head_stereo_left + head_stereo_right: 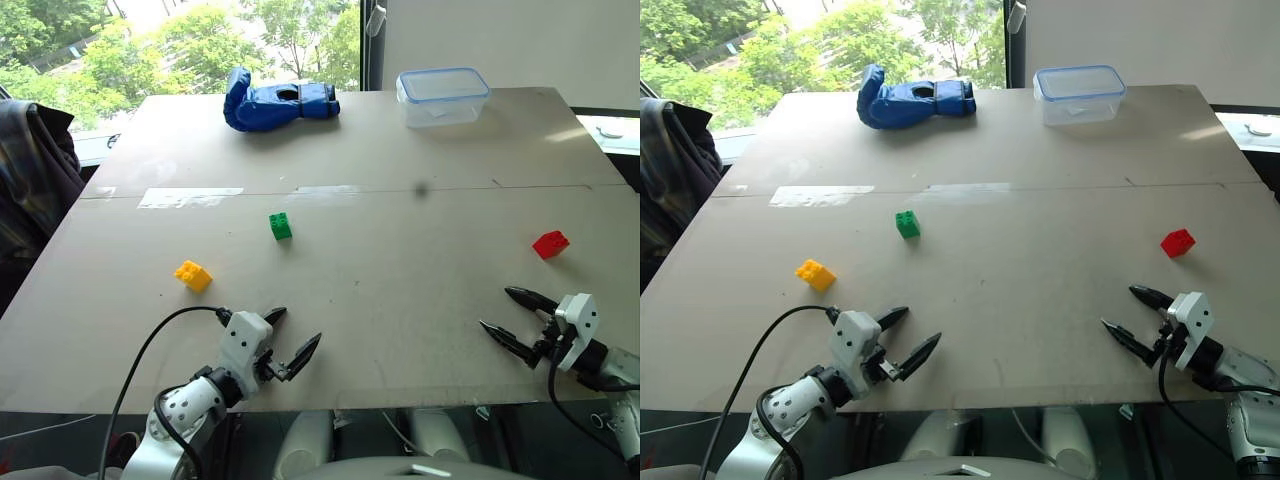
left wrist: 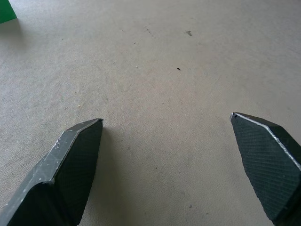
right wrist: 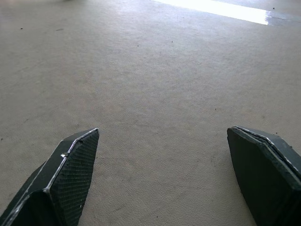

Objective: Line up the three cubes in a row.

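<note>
Nothing lined up yet — both my pincers, left (image 1: 296, 334) and right (image 1: 507, 312), gape empty. Next: yellow brick (image 1: 193, 275) at ten o'clock of my left pincer — reach, pinch.

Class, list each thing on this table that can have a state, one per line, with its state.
yellow cube: loose on table, unheld
green cube: loose, unheld
red cube: loose, far from the others
clear plastic box: lid on
left gripper: open, empty
right gripper: open, empty
</note>
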